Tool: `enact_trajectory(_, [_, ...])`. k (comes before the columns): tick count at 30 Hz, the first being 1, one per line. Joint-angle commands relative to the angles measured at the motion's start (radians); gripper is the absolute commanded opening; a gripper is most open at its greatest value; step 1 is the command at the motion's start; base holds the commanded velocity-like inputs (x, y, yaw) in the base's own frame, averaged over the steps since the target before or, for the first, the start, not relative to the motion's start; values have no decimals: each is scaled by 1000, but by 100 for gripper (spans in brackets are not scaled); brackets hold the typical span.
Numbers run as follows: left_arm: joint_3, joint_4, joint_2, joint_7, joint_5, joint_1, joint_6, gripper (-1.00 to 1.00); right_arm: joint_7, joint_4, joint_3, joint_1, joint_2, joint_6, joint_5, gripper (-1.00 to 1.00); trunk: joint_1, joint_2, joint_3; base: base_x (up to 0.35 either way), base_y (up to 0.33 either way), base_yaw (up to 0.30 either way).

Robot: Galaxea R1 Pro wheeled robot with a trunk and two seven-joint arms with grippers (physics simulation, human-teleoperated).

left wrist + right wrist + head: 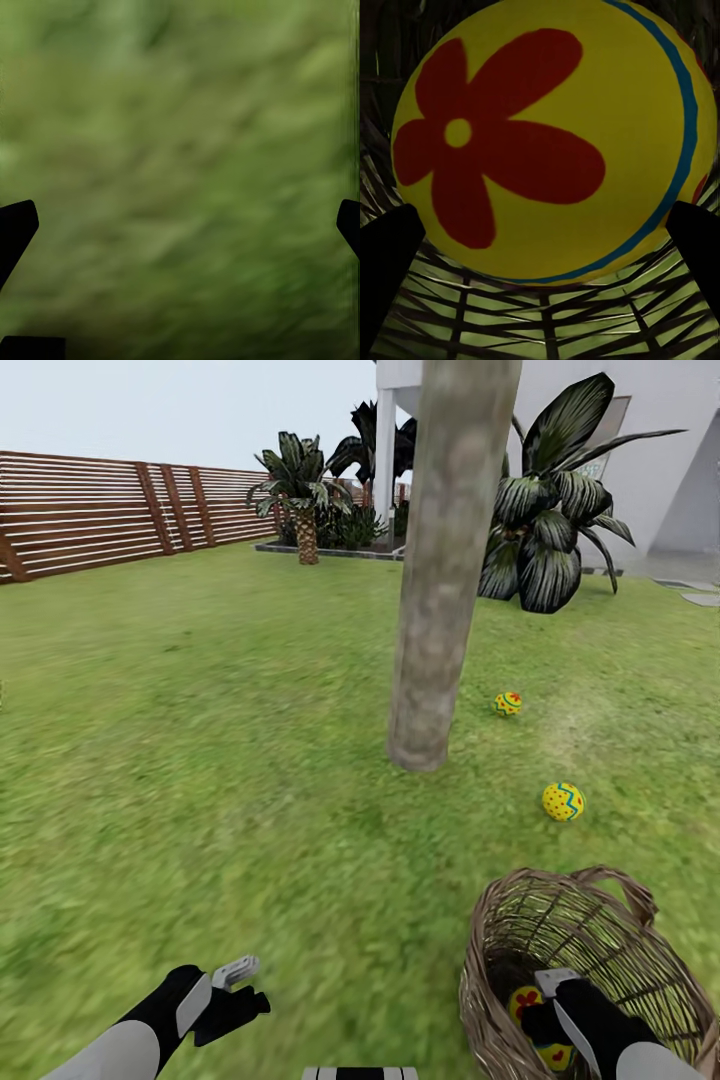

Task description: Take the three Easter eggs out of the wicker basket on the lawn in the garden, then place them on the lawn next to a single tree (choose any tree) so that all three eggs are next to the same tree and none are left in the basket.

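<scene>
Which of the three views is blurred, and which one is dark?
Left wrist view: the lawn is a soft green smear with no blades of grass resolved. Right wrist view: sharp on the egg, but the wicker basket around it lies in deep shade. Head view: evenly lit, the far lawn slightly soft.

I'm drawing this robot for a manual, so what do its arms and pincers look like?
In the head view both forearms are white, turning to black casing toward the wrist. The left pincer has a black body, black fingers and a small light grey plate. The right pincer is black with a pale grey plate along it. In the wrist views the fingertips show as plain black. No cables or markings show.
</scene>
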Motion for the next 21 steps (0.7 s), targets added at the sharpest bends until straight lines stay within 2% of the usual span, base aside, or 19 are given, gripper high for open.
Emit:
enact_trajectory(1, [1, -1, 0, 1, 8, 0, 6, 100, 6, -2, 5, -1, -1, 6, 6, -100, -1, 0, 3, -35, 0, 0])
enact_trajectory(16, [1, 3, -6, 3, 7, 0, 6, 100, 5, 1, 5, 0, 15, 5, 6, -100, -7, 3, 61, -7, 0, 0])
enact_trajectory(21, [1, 3, -8, 3, 7, 0, 6, 100, 5, 1, 5, -1, 16, 5, 6, -100, -10, 5, 81, -154, 35, 0])
